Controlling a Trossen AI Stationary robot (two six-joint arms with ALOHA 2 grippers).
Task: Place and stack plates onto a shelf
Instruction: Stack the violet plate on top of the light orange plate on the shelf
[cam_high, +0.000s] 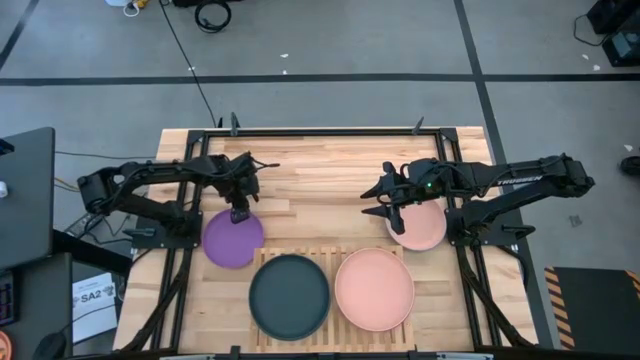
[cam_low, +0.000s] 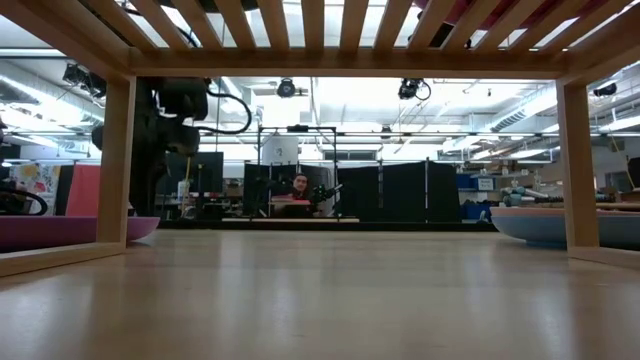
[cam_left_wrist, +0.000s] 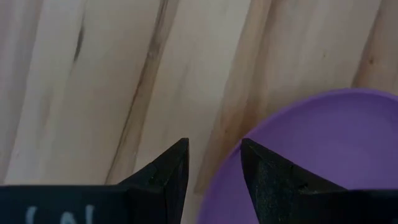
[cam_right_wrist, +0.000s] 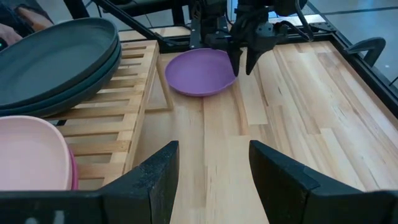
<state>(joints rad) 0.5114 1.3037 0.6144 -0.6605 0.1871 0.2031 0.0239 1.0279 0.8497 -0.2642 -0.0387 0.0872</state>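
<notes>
A purple plate (cam_high: 232, 241) lies flat on the plank table, left of the slatted shelf (cam_high: 330, 258). My left gripper (cam_high: 240, 213) points down over the plate's far rim and is open. In the left wrist view, one finger (cam_left_wrist: 264, 168) is over the purple plate (cam_left_wrist: 323, 155) and the other is over bare wood. On the shelf sit a dark grey plate (cam_high: 289, 295) and a pink plate (cam_high: 373, 288), each on top of another plate. My right gripper (cam_high: 369, 202) is open above bare table, beside a pale pink plate (cam_high: 420, 228). My left gripper (cam_left_wrist: 213, 146) comes from above, pointing down, with its fingers either side of the purple plate's far rim (cam_left_wrist: 231, 163). I cannot tell whether they touch it. The plate lies flat on the table.
In the right wrist view, the dark grey plate (cam_right_wrist: 56, 53) tops a teal one, and the pink plate (cam_right_wrist: 28, 155) covers a magenta rim (cam_right_wrist: 72, 173). Bare planks lie between the two arms (cam_high: 320, 195). In the low view, shelf legs (cam_low: 115, 165) stand near the purple plate (cam_low: 70, 230).
</notes>
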